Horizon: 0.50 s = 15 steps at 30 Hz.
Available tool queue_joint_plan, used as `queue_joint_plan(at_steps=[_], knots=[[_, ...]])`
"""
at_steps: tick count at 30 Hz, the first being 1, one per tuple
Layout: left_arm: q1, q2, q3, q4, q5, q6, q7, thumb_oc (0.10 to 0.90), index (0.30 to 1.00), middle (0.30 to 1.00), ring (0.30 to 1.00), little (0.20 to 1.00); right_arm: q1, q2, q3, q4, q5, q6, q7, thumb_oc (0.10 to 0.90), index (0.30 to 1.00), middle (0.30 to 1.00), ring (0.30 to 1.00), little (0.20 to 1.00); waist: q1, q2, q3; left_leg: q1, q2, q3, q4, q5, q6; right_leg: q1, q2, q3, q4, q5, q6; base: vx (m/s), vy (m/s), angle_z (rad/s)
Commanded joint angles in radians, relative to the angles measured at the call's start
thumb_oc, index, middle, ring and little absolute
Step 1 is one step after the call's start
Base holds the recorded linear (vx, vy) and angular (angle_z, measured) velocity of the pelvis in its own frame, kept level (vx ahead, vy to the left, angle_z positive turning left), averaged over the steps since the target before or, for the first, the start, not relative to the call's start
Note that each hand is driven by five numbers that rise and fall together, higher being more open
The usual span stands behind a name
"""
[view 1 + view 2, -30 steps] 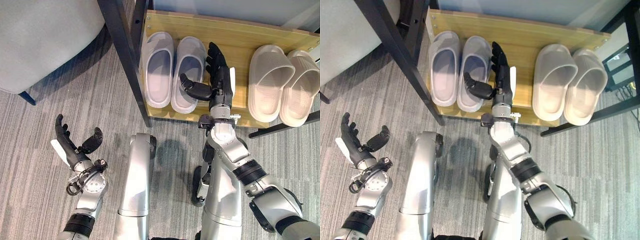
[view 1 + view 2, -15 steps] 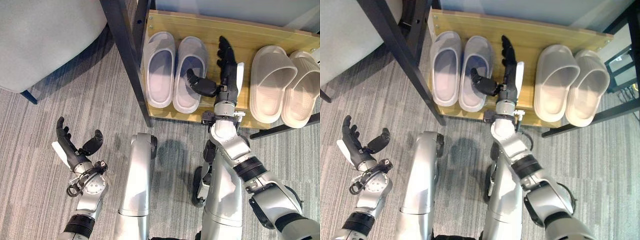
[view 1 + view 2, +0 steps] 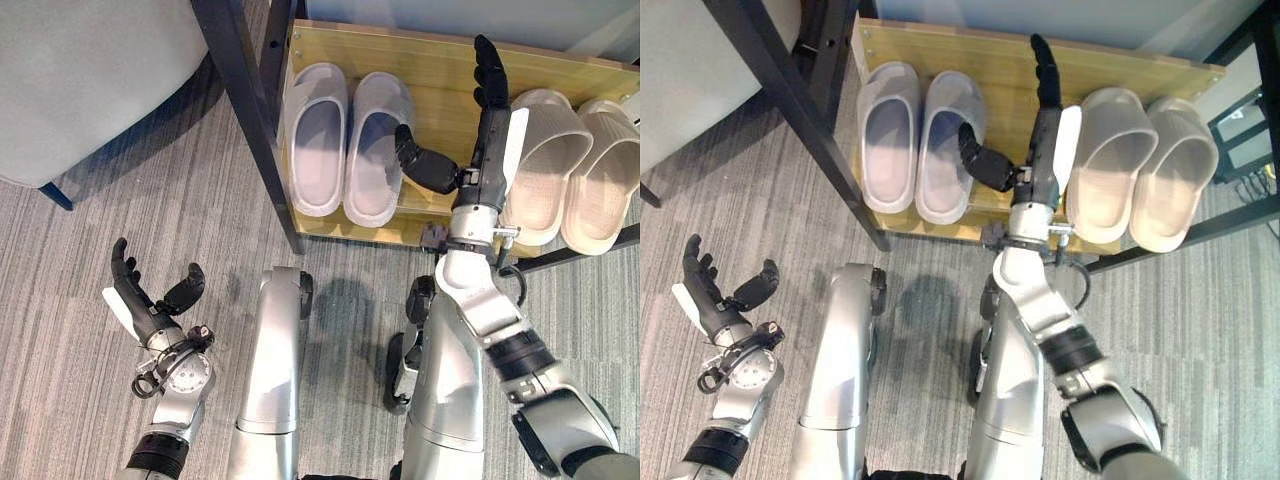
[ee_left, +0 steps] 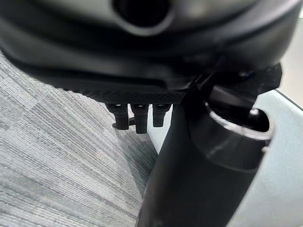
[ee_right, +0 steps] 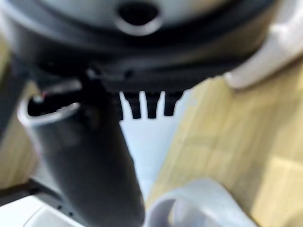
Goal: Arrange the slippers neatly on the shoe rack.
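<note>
My right hand (image 3: 478, 150), fingers straight and thumb spread, hovers between the grey slippers (image 3: 345, 140) and beige slippers (image 3: 570, 170) on the shoe rack (image 3: 440, 75). They look light, soft foam; I'd grip a strap. My left hand (image 3: 150, 300) idles, fingers relaxed, above the carpet (image 3: 100, 240).

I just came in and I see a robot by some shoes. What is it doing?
The robot is tidying slippers on a wooden shoe rack. Two pale grey slippers sit side by side at one end, two beige slippers at the other. Its right hand reaches between the pairs with straight fingers, right beside the beige ones, holding nothing. Its left hand hangs open above the carpet.
</note>
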Motion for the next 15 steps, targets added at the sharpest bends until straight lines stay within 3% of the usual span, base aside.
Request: queue_joint_plan(at_steps=[1,4,10,15], knots=[[0.003,0.041,0.006,-0.054,0.089,-0.068,0.042,0.8,0.9,0.9,0.9,0.9,-0.02,-0.029,-0.078,-0.188,-0.062,-0.056,-0.027,0.8,0.9,0.9,0.9,0.9,0.031,-0.018,-0.04,-0.028,-0.004,0.001,0.011,0.029,0.063,-0.015,0.014,-0.041,-0.017,0.043,-0.119,0.0,0.0,0.0],[0.009,0.035,0.006,-0.062,0.086,-0.066,0.036,0.8,0.9,0.9,0.9,0.9,0.034,-0.015,-0.08,-0.227,-0.066,-0.061,-0.018,0.8,0.9,0.9,0.9,0.9,0.024,-0.018,-0.04,-0.028,-0.002,0.002,0.012,0.031,0.064,-0.015,0.015,-0.042,-0.02,0.044,-0.118,0.0,0.0,0.0],[0.035,0.033,0.009,-0.085,0.138,-0.053,0.048,0.8,0.9,0.9,0.9,0.9,0.153,-0.014,-0.118,-0.401,-0.193,-0.09,-0.039,0.8,0.9,0.9,0.9,0.9,0.007,-0.02,-0.04,-0.028,0.0,0.007,0.011,0.031,0.068,-0.015,0.017,-0.04,-0.021,0.038,-0.114,0.0,0.0,0.0],[0.039,0.03,0.032,-0.167,0.133,-0.096,0.06,0.8,0.9,0.9,0.9,0.9,0.272,0.008,-0.073,-0.543,-0.112,-0.166,0.045,0.8,0.9,0.9,0.9,0.9,-0.008,-0.029,-0.04,-0.028,0.005,0.021,-0.005,0.036,0.066,-0.015,0.021,-0.031,-0.026,0.039,-0.117,0.01,-0.003,-0.02]])
